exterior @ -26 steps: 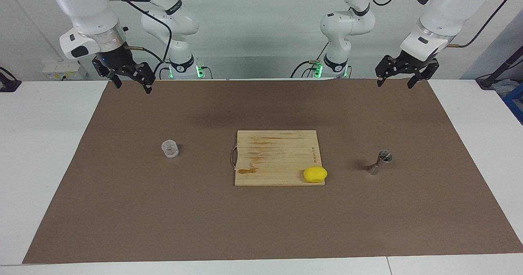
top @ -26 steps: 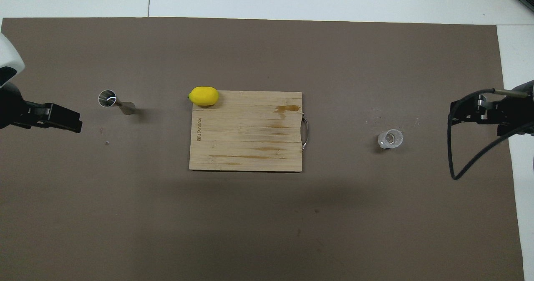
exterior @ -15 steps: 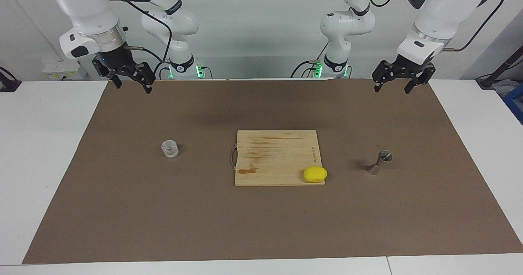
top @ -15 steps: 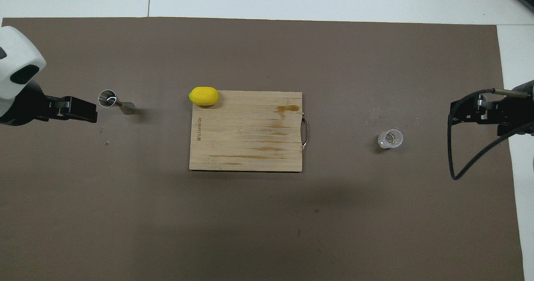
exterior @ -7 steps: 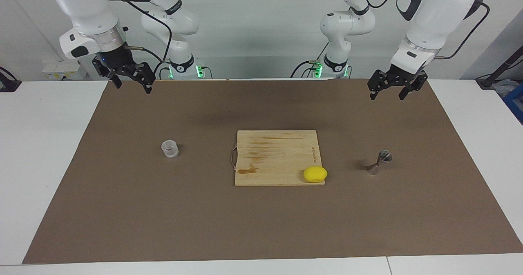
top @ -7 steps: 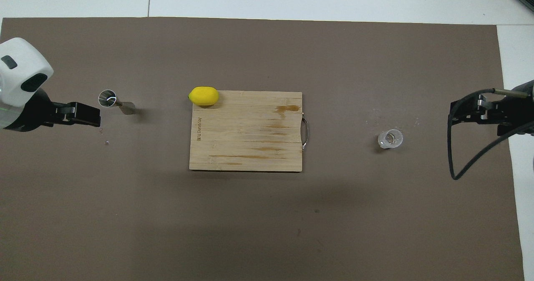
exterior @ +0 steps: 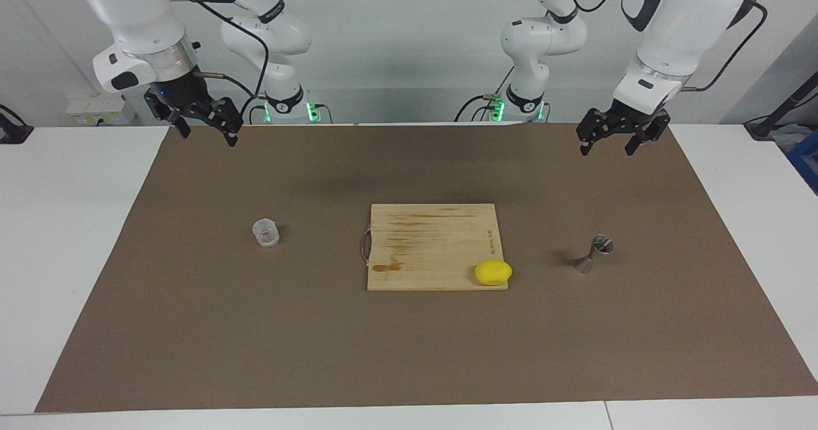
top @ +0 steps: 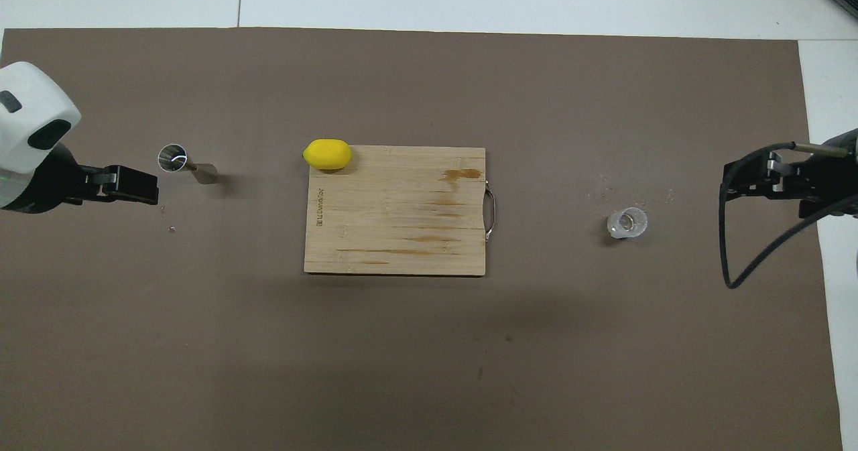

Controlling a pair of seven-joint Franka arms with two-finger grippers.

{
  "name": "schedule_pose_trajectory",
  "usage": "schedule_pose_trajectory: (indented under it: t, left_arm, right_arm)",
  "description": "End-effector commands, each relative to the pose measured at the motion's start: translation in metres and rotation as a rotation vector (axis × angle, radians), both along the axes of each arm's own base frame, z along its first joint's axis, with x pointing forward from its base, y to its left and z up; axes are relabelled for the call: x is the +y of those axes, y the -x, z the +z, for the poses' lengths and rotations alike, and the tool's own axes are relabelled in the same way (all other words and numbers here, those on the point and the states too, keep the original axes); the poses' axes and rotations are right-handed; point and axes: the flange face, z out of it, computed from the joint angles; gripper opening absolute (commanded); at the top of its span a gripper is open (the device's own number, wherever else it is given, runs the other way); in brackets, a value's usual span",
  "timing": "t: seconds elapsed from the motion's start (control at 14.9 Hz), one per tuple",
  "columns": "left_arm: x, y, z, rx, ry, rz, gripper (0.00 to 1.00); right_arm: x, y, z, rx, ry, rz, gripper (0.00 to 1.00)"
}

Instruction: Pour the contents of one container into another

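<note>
The small clear cup [exterior: 266, 233] stands on the brown mat toward the right arm's end; it also shows in the overhead view [top: 627, 223]. The steel hourglass jigger [exterior: 593, 254] stands upright toward the left arm's end, open cone up [top: 175, 159]. My left gripper [exterior: 606, 146] is open and empty, raised in the air over the mat on the robots' side of the jigger; from above [top: 149, 187] it shows close beside the jigger. My right gripper [exterior: 208, 135] is open and empty, raised over the mat's side, well apart from the cup [top: 730, 181]. The right arm waits.
A wooden cutting board [exterior: 431, 241] with a metal handle lies at the mat's middle [top: 395, 216]. A yellow lemon [exterior: 493, 272] rests at the board's corner that lies toward the jigger and farther from the robots [top: 327, 154]. White table surrounds the brown mat [exterior: 409, 353].
The left arm has moved its gripper slightly down over the mat. In the last half second it hardly moved. The right arm, cup and jigger have not moved.
</note>
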Motion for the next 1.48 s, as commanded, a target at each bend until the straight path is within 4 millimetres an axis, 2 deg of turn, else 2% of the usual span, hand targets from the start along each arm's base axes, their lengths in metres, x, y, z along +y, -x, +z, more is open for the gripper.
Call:
schedule_pose_trajectory:
  t: [0.0, 0.13, 0.2, 0.34, 0.61, 0.74, 0.87, 1.01, 1.35, 1.41]
  left_arm:
    - [0.002, 0.008, 0.003, -0.013, -0.002, 0.004, 1.00]
    - [0.003, 0.016, -0.002, 0.005, -0.005, 0.024, 1.00]
    - [0.006, 0.025, -0.016, 0.033, -0.009, 0.038, 1.00]
    - [0.014, 0.032, -0.029, 0.067, 0.044, 0.156, 1.00]
    - [0.036, 0.018, -0.062, 0.192, 0.226, 0.311, 1.00]
    - [0.047, 0.010, -0.093, 0.334, 0.314, 0.414, 1.00]
    - [0.057, -0.002, -0.116, 0.407, 0.378, 0.485, 1.00]
    - [0.072, -0.008, -0.128, 0.460, 0.474, 0.609, 1.00]
    - [0.088, -0.010, -0.149, 0.582, 0.582, 0.866, 1.00]
    - [0.101, -0.012, -0.151, 0.614, 0.607, 0.937, 1.00]
  right_arm:
    - [-0.003, 0.006, 0.002, -0.010, -0.021, 0.018, 1.00]
    - [-0.004, 0.006, 0.002, -0.011, -0.021, 0.016, 1.00]
    - [-0.003, 0.006, 0.002, -0.011, -0.021, 0.018, 1.00]
    - [-0.003, 0.006, 0.002, -0.010, -0.021, 0.018, 1.00]
    - [-0.004, 0.006, 0.002, -0.010, -0.021, 0.016, 1.00]
    - [-0.004, 0.006, 0.002, -0.010, -0.021, 0.016, 1.00]
    - [-0.004, 0.006, 0.002, -0.011, -0.021, 0.016, 1.00]
    - [-0.003, 0.006, 0.002, -0.011, -0.021, 0.018, 1.00]
    - [-0.003, 0.006, 0.002, -0.010, -0.021, 0.016, 1.00]
    - [-0.003, 0.006, 0.002, -0.010, -0.021, 0.018, 1.00]
